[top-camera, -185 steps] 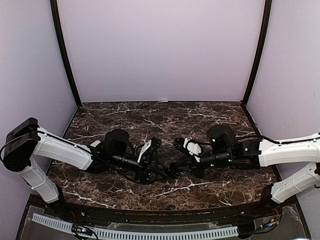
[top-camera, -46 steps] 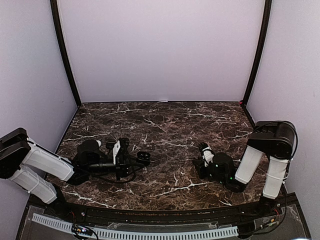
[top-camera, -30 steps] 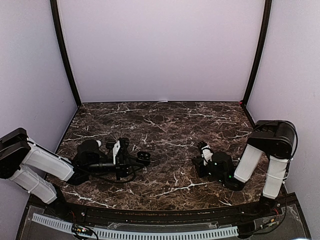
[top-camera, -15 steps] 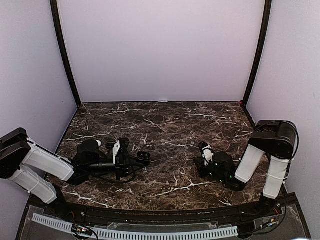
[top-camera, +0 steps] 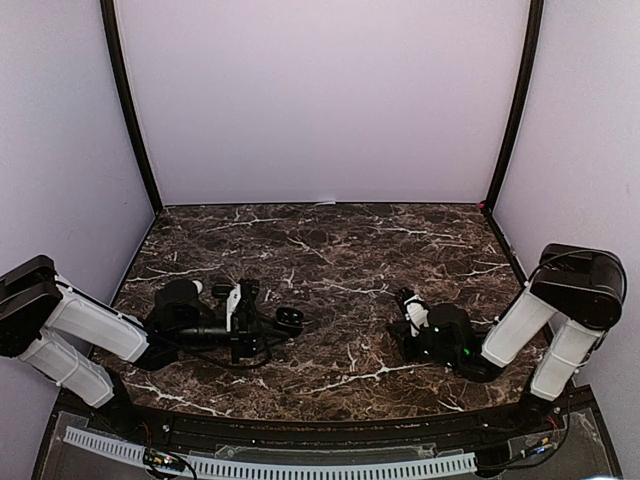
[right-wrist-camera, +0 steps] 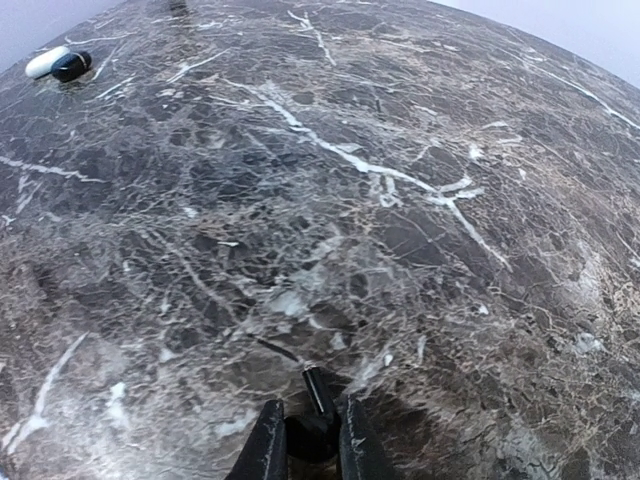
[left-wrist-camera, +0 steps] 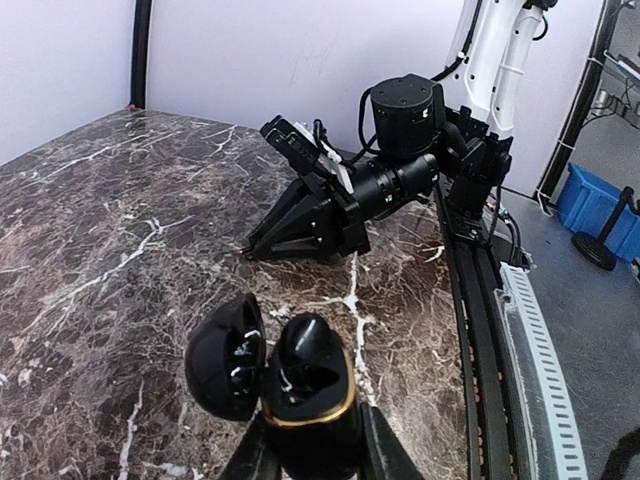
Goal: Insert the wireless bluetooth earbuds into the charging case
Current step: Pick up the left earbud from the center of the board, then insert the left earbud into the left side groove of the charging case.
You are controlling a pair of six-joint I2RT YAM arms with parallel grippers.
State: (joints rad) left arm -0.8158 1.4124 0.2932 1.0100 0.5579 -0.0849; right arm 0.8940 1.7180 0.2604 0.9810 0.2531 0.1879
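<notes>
Black charging case [left-wrist-camera: 305, 385] with a gold rim is held clamped between the left fingers [left-wrist-camera: 252, 462], well above the counter [top-camera: 340, 250] and left of centre. Its lid [left-wrist-camera: 226, 357] is hinged open to the left in the left wrist view. What is in the case's wells cannot be told.

The right fingers [right-wrist-camera: 268, 445] are closed on a small black earbud [right-wrist-camera: 313, 432], with its thin stem pointing away from the fingers. The fingertips are down at the counter surface, right of centre, and a shadow is cast just beside them. The right arm [left-wrist-camera: 400, 175] is laid low, with its fingers pointed toward the case side. Case and earbud are well apart, with bare marble between them.

In the right wrist view a small white piece [right-wrist-camera: 46, 62] and a small black piece [right-wrist-camera: 72, 67] are seen touching each other at the far left of the counter. They are too small to identify.
</notes>
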